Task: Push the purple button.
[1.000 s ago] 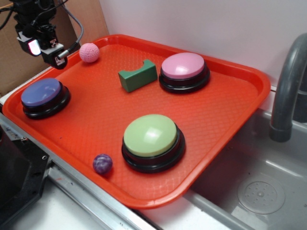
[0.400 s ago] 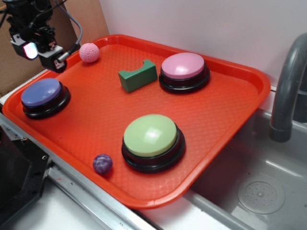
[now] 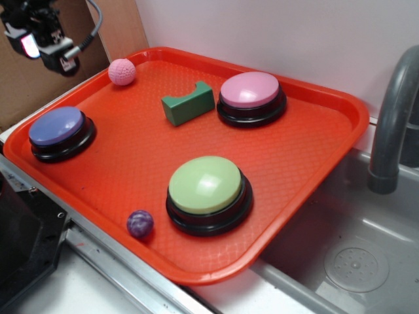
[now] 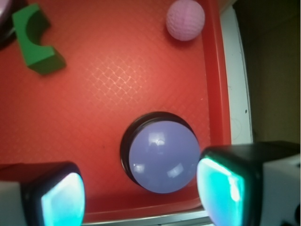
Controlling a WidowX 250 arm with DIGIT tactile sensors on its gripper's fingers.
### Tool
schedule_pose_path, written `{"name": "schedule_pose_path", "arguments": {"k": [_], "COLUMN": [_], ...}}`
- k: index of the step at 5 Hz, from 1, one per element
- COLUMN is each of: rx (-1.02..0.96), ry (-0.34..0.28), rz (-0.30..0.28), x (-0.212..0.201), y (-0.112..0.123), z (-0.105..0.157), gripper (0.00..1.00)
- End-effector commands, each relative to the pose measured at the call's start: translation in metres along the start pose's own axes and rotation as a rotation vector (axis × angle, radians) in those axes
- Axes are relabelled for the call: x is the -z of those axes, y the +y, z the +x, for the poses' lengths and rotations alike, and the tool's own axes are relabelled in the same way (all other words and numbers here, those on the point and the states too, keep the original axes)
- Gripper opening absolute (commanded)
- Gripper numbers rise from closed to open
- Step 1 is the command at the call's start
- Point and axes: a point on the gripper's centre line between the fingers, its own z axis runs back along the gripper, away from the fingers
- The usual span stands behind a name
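Gripper [image 3: 49, 55]: high over the tray's left end, roughly above the purple button, touching nothing. In the wrist view you see its two pads [image 4: 61, 197] standing apart, empty, with the target between them far below.

Purple button [image 3: 57, 126]: blue-violet dome on a black base, sitting at the left edge of the red tray [image 3: 327, 163], close to the rim. In the wrist view it lies low of centre.

Pink ball [image 3: 122, 72]: far-left corner of the tray, well apart from the purple button.

Marbled purple ball [image 3: 140, 224]: near edge of the tray, just beside the green button [image 3: 206, 185]. Not your target.

Green block [image 3: 188, 103]: middle of the far half, near the pink button [image 3: 251, 90].

Grey faucet [image 3: 393, 124]: off the tray's right edge, over the sink.

Step in hand, as judged: you are positioned above, not yet pressing. Shift the gripper slightly until the dome's crown sits squarely under it, then descend straight down. Closing the pads first would likely give a single blunt tip; open, one pad could land on the tray rim instead of the dome. Press on the crown, not the sloping shoulder, or the tip may slide off.

Change from the earlier pictures: the gripper has risen and drifted left; everything on the tray is where it was.
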Motion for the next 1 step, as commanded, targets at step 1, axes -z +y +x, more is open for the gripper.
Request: {"name": "schedule_pose_path", "arguments": {"k": [1], "rx": [0.018], "ry": [-0.055], "rz": [0.022], "x": [-0.0184], "y": [0.0061], "z": [0.0077], "gripper": [1.0]}}
